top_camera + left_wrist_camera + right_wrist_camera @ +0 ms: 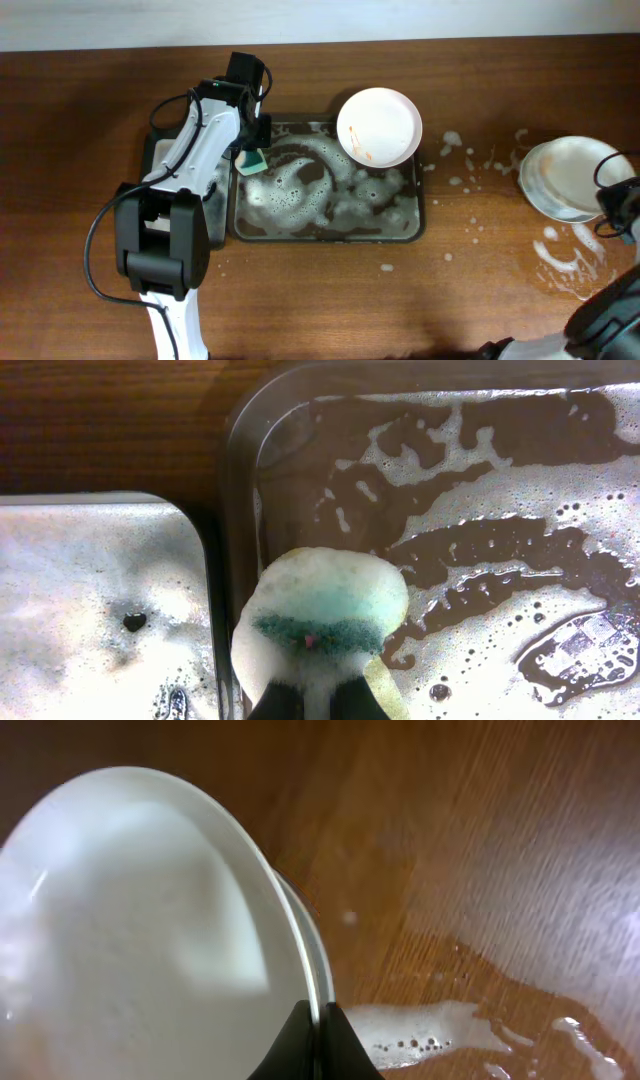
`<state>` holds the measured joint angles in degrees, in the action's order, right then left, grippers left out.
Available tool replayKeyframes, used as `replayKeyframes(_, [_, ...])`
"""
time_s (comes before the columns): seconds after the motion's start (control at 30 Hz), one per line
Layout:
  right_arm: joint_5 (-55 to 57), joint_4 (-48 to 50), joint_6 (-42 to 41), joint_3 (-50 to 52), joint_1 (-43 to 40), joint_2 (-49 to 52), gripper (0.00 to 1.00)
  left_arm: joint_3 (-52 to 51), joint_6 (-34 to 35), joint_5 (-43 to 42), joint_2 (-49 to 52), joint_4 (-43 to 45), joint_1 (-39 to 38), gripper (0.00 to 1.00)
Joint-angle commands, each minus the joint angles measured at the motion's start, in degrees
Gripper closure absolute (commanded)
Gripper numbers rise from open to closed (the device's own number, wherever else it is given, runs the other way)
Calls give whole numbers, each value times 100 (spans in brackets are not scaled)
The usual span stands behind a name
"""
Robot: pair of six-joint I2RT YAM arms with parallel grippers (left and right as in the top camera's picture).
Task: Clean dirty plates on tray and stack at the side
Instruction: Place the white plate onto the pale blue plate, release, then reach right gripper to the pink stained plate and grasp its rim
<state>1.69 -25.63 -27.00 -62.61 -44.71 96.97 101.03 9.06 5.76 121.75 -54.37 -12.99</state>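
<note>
We see one white dirty plate [378, 126], streaked with orange sauce, resting on the far right corner of the tray [330, 239], with part of it reaching past the far rim. The tray's dark floor is swirled with soap foam. The other plates form a stack of plates [565, 180] on the desk [400, 300], well apart from the tray on its right.

In the right wrist view the top plate [140, 920] of that stack is white and glossy, and the rim of another plate shows just under it. The right jaws are closed narrow on the top plate's near rim. White soap foam [563, 258] spatters the wood beside the stack.

At the tray's far left corner, the left jaws pinch a sponge [325, 615], green and coated in suds, held just inside the left rim. The left arm [195, 150] reaches across a smaller tray [100, 600], foamy too, which sits just beside the big one on its left.
</note>
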Motion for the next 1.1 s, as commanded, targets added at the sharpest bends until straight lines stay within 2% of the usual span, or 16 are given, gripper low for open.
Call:
replayKeyframes(0.0, [-232,35,-52,-31,-31,492,96,-2,52,-44,17,31,4,99])
replayKeyframes(0.03, [-350,103,-50,-31,-24,542,95,-2,52,-42,17,26,4,99])
replayKeyframes(0.13, [-1300,361,352,-74,-26,522,54,-2,52,-44,17,28,4,100])
replayKeyframes(0.2, [-2343,-28,601,-527,-24,372,51,-2,52,-44,17,26,4,99])
replayKeyframes(0.3, [-2938,-837,730,-1279,428,-131,50,-2,52,-44,17,28,4,99])
replayKeyframes(0.4, [-2907,-885,695,-1386,1810,-402,48,-2,52,-44,17,28,4,99])
replayKeyframes(0.43, [-2463,-857,527,-1386,2500,-339,47,-2,52,-44,17,28,4,99])
replayKeyframes(0.53, [-474,-466,485,-1384,4275,44,50,-2,52,-44,17,28,4,99])
replayKeyframes(0.57, [42,-437,238,-1384,4715,269,52,-2,52,-44,17,28,4,100])
replayKeyframes(0.6, [144,-426,-31,-1384,4977,466,59,-2,52,-44,17,26,4,99])
replayKeyframes(0.63, [138,-409,-557,-1384,5243,741,70,-2,52,-44,17,26,4,99])
replayKeyframes(0.67, [140,-413,-723,-1384,5412,911,74,-2,52,-44,17,28,4,100])
replayKeyframes(0.77, [153,-422,-1469,-1379,5727,1408,75,-2,52,-44,17,22,4,99])
replayKeyframes(0.97, [157,-612,-1665,-1357,5746,1862,79,-2,52,-44,17,26,4,99])
replayKeyframes(1.0, [155,-614,-1661,-1357,5746,1904,81,-2,52,-44,17,26,4,99])
replayKeyframes(1.07, [-330,-844,-1622,-1357,5751,1908,93,-2,52,-44,17,24,4,99])
